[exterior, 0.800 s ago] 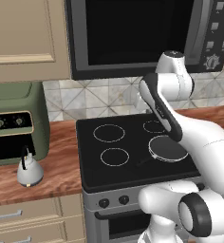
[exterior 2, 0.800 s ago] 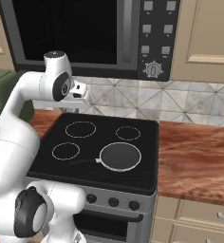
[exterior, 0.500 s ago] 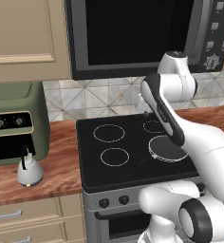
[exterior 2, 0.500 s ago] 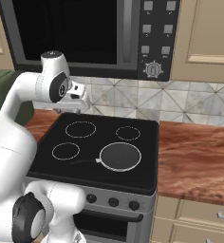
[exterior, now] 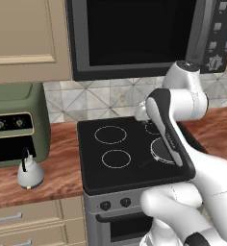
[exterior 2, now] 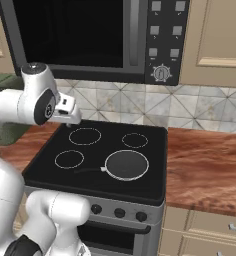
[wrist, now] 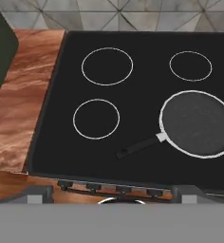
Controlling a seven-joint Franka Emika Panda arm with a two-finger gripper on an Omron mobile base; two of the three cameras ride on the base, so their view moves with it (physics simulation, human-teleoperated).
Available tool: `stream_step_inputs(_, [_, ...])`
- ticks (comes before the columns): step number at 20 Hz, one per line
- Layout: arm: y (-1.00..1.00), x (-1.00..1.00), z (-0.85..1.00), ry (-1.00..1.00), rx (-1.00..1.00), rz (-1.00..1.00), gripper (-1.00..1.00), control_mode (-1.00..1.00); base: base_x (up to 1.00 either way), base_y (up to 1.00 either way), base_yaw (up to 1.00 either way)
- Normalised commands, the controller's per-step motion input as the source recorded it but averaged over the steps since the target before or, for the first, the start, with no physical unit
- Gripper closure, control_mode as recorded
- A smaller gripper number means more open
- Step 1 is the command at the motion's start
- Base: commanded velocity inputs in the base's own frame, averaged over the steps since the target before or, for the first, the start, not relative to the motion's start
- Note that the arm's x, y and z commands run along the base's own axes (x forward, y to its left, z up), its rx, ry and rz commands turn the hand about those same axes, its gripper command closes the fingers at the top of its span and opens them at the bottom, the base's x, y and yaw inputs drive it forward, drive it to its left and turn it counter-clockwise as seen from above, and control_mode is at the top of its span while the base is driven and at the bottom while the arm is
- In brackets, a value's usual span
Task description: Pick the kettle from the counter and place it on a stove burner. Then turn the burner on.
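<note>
Above the stove, pincer [wrist: 112, 192] gapes wide, holding nothing.

A black glass cooktop [exterior: 130, 153] serves as the landmark. Directly above it hangs a dark microwave [exterior 2: 85, 37] with a control panel and a round dial on its right side. Behind the cooktop runs a backsplash [exterior 2: 190, 107] of grey-beige tiles cut in triangles. Beige cabinet doors [exterior: 24, 38] flank the microwave on both sides. Left of the cooktop stands a green oven [exterior: 14, 125]. Below the cooktop, the range front [exterior 2: 120, 212] carries a row of dark knobs, with beige drawer fronts [exterior 2: 205, 230] on either side.
</note>
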Motion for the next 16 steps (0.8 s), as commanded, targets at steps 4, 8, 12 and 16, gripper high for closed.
stream_step_inputs(4, [0.45,-0.27,0.00,-0.13,0.17,0.02,-1.00,-1.00,0.00,0.00,0.00])
stream_step_inputs(8, [0.78,-0.07,0.00,-0.03,0.13,0.04,-1.00,-1.00,0.00,0.00,0.00])
stream_step_inputs(12, [0.69,-0.06,0.00,0.00,0.04,0.03,-1.00,-1.00,0.00,0.00,0.00])
stream_step_inputs(16, [0.44,-0.18,0.00,-0.05,0.07,0.00,-1.00,-1.00,0.00,0.00,0.00])
